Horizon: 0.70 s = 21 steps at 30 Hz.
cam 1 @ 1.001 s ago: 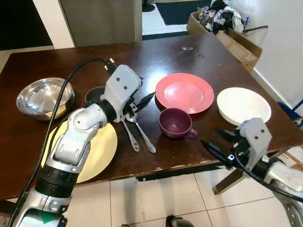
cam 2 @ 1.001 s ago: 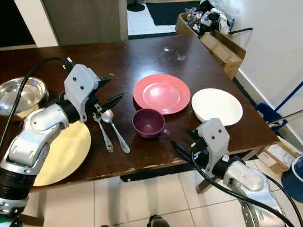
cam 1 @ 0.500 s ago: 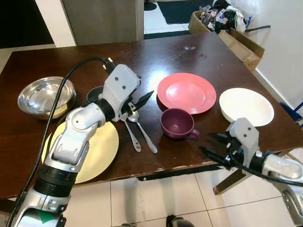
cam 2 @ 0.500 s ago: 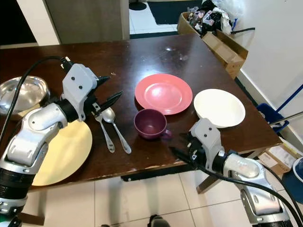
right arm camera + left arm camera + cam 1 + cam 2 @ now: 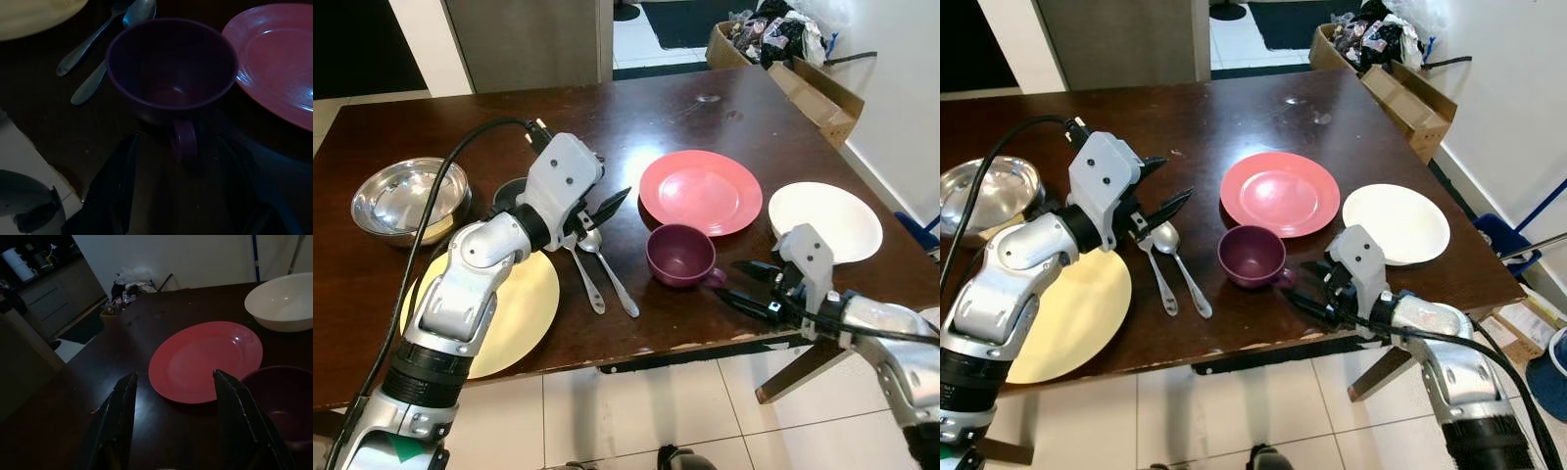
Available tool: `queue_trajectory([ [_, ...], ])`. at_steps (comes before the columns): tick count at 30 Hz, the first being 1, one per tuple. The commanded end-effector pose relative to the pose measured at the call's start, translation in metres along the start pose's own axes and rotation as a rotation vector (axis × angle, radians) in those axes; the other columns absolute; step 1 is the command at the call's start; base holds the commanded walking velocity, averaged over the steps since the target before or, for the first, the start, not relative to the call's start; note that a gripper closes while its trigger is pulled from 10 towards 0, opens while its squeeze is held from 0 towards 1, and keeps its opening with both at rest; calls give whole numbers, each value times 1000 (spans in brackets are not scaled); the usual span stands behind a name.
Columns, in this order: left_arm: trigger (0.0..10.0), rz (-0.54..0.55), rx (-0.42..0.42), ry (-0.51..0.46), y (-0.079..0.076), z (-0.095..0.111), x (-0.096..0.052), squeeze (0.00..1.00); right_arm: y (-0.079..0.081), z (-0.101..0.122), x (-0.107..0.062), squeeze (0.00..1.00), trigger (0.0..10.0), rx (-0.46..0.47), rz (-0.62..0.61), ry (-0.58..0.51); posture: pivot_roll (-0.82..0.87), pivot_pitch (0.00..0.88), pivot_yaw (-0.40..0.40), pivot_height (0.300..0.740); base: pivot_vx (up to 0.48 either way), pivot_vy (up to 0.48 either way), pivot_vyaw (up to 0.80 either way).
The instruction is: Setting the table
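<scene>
The left gripper (image 5: 599,210) hovered with fingers spread wide above the spoons (image 5: 597,269) near the tabletop's (image 5: 705,108) middle. Toward the front edge, the right gripper (image 5: 741,282) stood wide open, fingers flanking the purple cup's (image 5: 678,255) handle

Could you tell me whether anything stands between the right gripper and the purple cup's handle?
Nothing visible does. The right gripper is open over the table edge, fingers aimed at the cup, and the handle faces it across bare wood. The spoons and pink plate lie off to the sides.
</scene>
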<state>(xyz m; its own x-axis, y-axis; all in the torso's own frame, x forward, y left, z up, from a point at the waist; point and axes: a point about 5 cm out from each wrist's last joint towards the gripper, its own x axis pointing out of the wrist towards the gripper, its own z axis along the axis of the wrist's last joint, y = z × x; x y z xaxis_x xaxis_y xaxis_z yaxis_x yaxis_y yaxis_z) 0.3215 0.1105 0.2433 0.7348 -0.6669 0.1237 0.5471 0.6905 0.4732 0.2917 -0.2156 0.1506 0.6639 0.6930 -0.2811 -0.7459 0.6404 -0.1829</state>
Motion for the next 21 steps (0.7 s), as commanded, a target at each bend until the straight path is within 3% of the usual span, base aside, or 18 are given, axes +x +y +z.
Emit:
queue_trajectory([
  [1, 10000, 6, -1, 11, 2, -2, -1, 0, 0, -4, 3, 0, 10000, -3, 19, 13, -94, 74, 85, 740, 0, 0, 0],
  [12, 10000, 18, 5, 14, 6, -1, -4, 0, -15, -5, 17, 0, 10000, -12, 0, 10, -73, 70, 85, 740, 0, 0, 0],
  [21, 10000, 24, 9, 15, 7, 0, -5, 0, -17, 1, 29, 0, 10000, -26, 48, -13, -60, 71, 77, 740, 0, 0, 0],
])
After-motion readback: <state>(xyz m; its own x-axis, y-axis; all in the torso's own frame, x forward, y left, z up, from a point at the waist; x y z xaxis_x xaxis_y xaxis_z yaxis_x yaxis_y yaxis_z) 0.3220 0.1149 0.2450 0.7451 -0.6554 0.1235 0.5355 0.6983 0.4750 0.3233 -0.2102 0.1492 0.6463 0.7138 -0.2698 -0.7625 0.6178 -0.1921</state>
